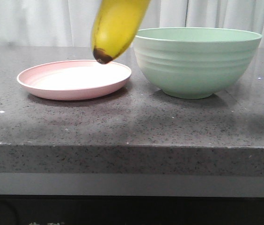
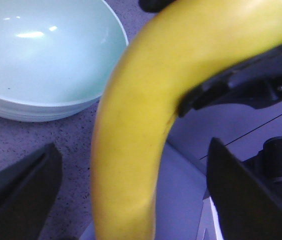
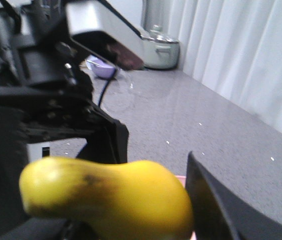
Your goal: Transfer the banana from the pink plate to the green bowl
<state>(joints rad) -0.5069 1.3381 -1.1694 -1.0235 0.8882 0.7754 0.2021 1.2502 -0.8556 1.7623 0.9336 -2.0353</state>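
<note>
Banana (image 1: pixel 116 26) hangs in the air, dark tip down, above the gap between pink plate (image 1: pixel 74 79) and green bowl (image 1: pixel 196 62); a pincer grips it, which one I cannot tell.

Banana aloft between plate and bowl: you see the curved yellow banana (image 1: pixel 117 28) hanging into frame from above, dark brown tip down.

Its tip sits over the far right rim of the shallow pale pink plate (image 1: pixel 43 86), just left of the deep, ridged mint-green bowl (image 1: pixel 197 65); both rest on the speckled grey stone table (image 1: pixel 132 126).
</note>
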